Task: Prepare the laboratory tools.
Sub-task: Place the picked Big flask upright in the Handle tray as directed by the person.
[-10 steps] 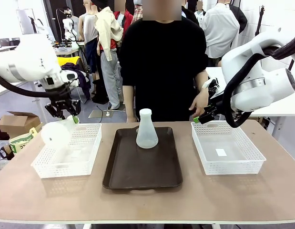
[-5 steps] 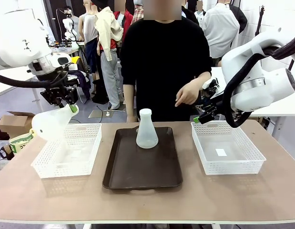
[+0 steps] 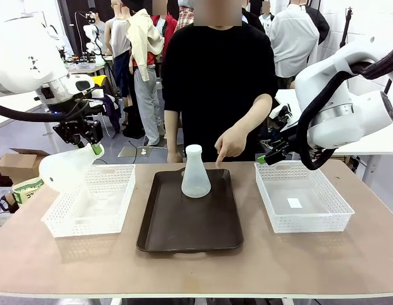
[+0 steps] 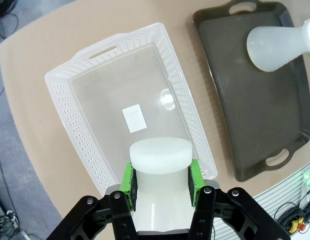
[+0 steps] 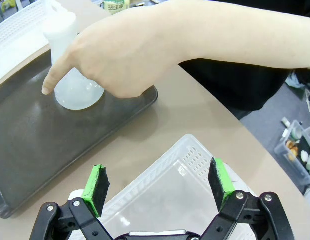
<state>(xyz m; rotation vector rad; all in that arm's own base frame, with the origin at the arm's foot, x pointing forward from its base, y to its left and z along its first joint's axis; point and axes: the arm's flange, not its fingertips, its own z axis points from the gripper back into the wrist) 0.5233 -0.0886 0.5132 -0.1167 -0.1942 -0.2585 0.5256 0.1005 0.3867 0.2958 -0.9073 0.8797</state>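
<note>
One flask [image 3: 68,169] is being held up in the air by its neck, over the near part of the left basket [image 3: 113,210], likely so that it can be carried across to the tray [image 3: 183,229] in the middle of the desk [image 3: 196,267]. The flask is being kept tilted, with its wide base hanging down and to the left. The left pincer [image 4: 162,175] is being kept shut on that neck, with a green pad pressed on each side, as seen in the left wrist view. The other flask [image 3: 195,173] is being left standing upright at the far end of the tray, so one tool seems to be in place already. A finger of the person's hand [image 3: 231,143] is being pointed down at the tray just beside that flask, perhaps to show where the next one should go. The right pincer [image 5: 160,187] is being held wide open over the far corner of the right basket [image 3: 304,197], and nothing is being held or touched by it.
</note>
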